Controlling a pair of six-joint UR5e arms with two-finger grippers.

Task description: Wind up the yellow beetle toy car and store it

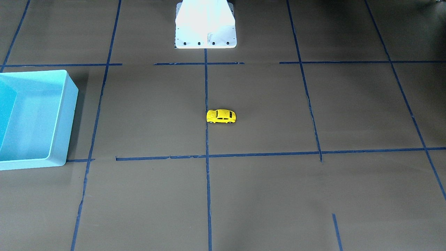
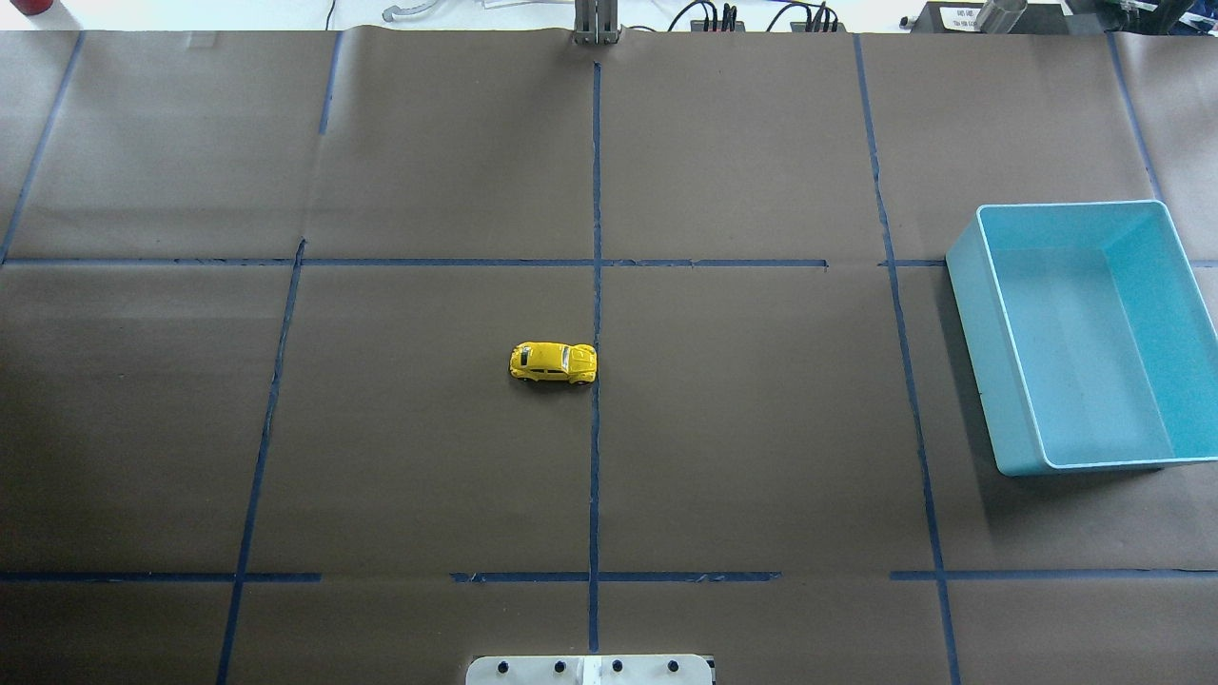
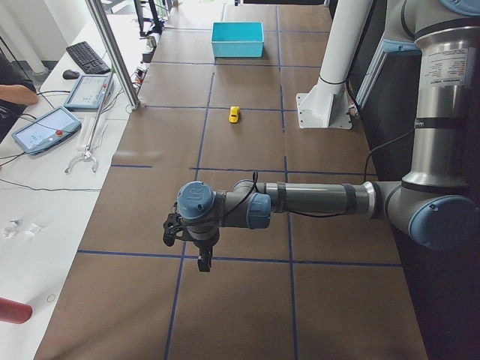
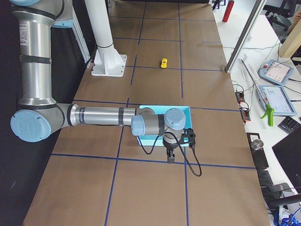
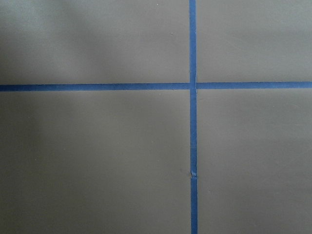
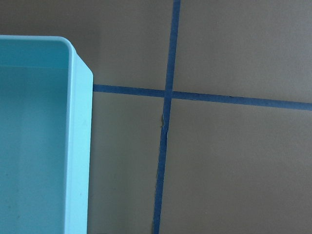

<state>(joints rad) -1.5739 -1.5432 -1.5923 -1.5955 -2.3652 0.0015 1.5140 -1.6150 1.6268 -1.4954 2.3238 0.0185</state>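
Observation:
The yellow beetle toy car [image 1: 221, 116] stands alone on its wheels at the table's middle, beside the central blue tape line; it also shows in the overhead view [image 2: 553, 362] and, small, in both side views [image 3: 234, 114] [image 4: 163, 63]. My left gripper [image 3: 202, 262] hangs over the table's left end, far from the car. My right gripper [image 4: 171, 157] hangs by the near corner of the blue bin [image 4: 184, 111]. Both show only in the side views, so I cannot tell whether they are open or shut. The wrist views show no fingers.
The empty light-blue bin [image 2: 980, 381] stands at the table's right end and shows in the right wrist view [image 6: 78, 146]. The white robot base [image 1: 205, 28] stands at the table's robot-side edge. Blue tape lines grid the brown table. Tablets [image 3: 45, 127] lie on the operators' desk.

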